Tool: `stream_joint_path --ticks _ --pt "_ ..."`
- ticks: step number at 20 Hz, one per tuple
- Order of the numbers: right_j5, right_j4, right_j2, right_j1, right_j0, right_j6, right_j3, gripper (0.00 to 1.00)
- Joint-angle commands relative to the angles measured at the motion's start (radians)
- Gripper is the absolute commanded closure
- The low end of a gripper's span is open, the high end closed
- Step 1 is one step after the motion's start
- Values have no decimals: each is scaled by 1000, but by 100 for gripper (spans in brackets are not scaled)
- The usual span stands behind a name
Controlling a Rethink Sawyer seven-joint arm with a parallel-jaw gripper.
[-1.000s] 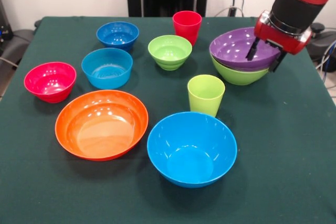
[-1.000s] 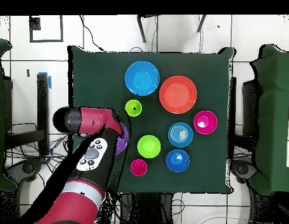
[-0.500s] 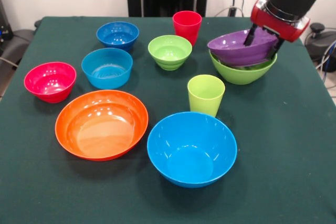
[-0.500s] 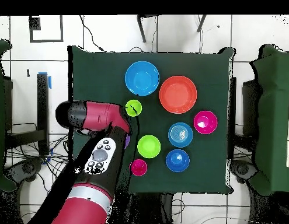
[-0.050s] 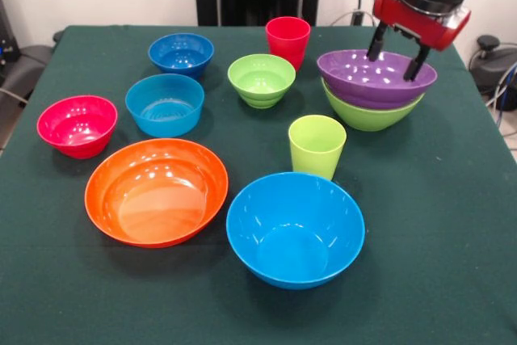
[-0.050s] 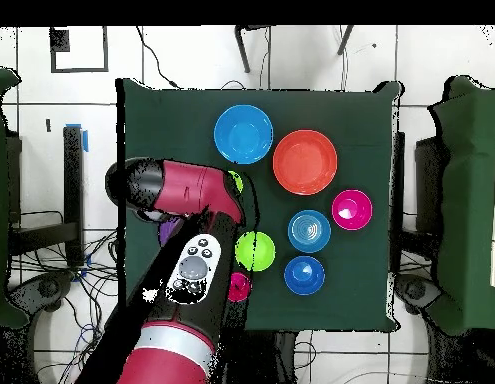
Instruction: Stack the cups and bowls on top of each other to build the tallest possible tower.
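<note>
Purple bowl (image 5: 376, 77), mouth upward and level, nested in the large lime-green bowl (image 5: 367, 114) at the table's (image 5: 452, 216) far right; gripper (image 5: 397, 50) spread wide above its rim, fingers (image 5: 375, 43) empty, contact unclear.

Both views are bright and evenly lit, as if from lamps overhead. In the front view, white glare spots sit inside the glossy large orange plastic bowl (image 5: 156, 191), just beside the wide light blue plastic bowl (image 5: 295, 228), which shows softer sheen. The matte dark green tablecloth (image 5: 436, 224) takes no glare; shadows under the bowls are short and soft. Focus is fairly sharp near the orange bowl, slightly softer at the far edge. The overhead view looks coarser, its orange bowl (image 6: 304, 162) flat in tone.
</note>
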Motion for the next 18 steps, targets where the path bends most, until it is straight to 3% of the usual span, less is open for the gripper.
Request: stream_joint_path --ticks 1,12,18 --pt "153 -19 143 -46 -16 5 -42 0" --pt "160 -24 145 -78 4 34 5 0" --pt "-40 -55 132 -16 41 67 71 0"
